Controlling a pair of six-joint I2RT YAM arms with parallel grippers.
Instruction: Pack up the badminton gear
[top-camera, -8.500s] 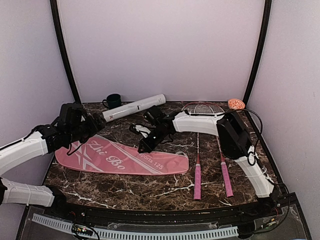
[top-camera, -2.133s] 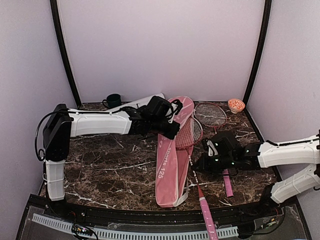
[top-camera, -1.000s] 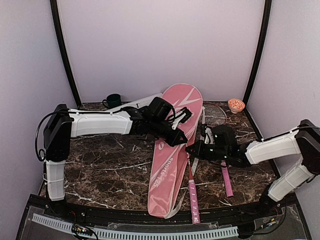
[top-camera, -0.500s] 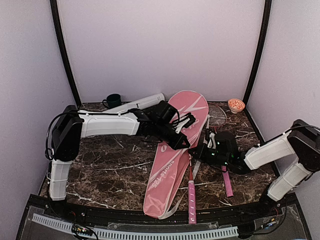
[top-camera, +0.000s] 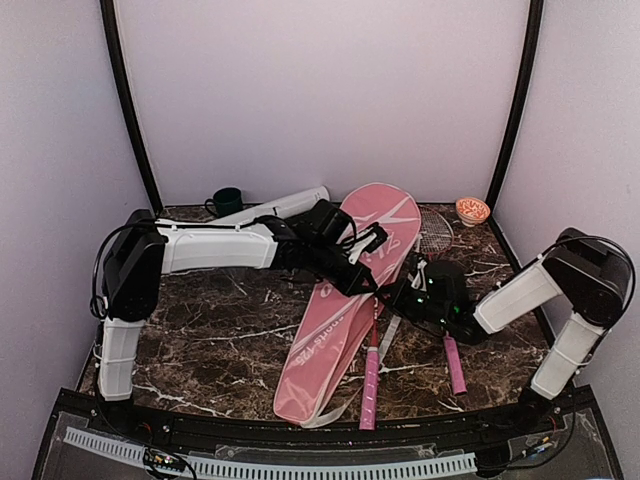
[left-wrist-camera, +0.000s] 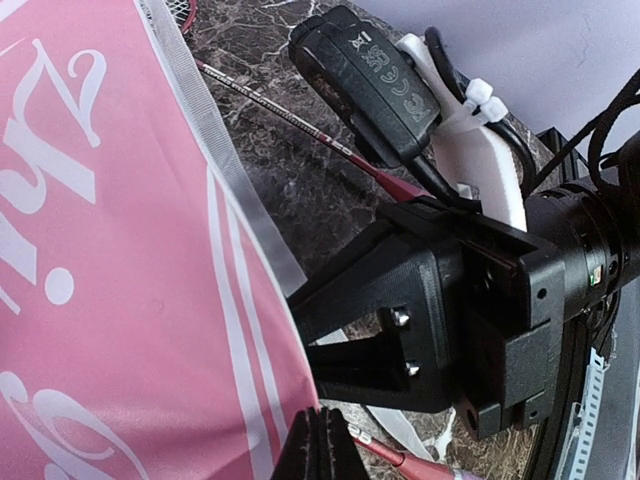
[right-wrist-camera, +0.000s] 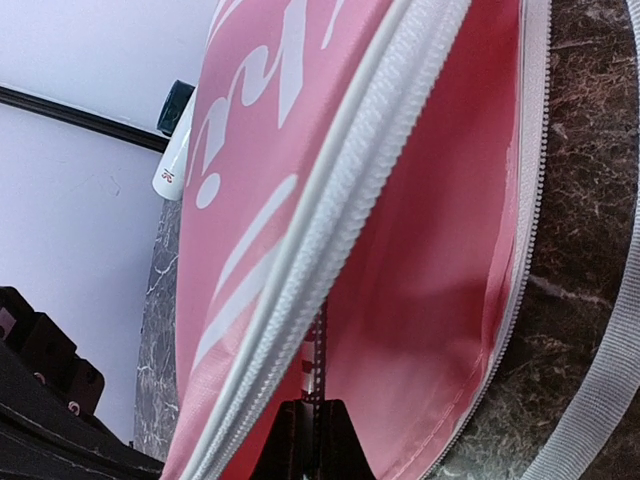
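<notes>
Pink fabric of the bag (top-camera: 330, 320) is nipped by the left gripper (left-wrist-camera: 322, 452), fingers pressed tight together on the upper flap's edge by the white trim. The right gripper (right-wrist-camera: 312, 442) is closed too, pinching the shaft of a racket, and the mouth gapes w/ darker pink lining showing. The two grippers sit nearly touching mid-table (top-camera: 200, 340). The bag lies diagonally, wide end tilted up toward the back wall, narrow end near the front edge. One racket (top-camera: 368, 375) shows its pink handle beside the narrow end, shaft running up toward the grippers; can't tell if its head is inside. The second racket (top-camera: 452, 358) lies flat at right, apart from the bag. The white tube (top-camera: 275, 207) is back left by the mug (top-camera: 227, 200); the bowl (top-camera: 472, 209) is in the back-right corner.
</notes>
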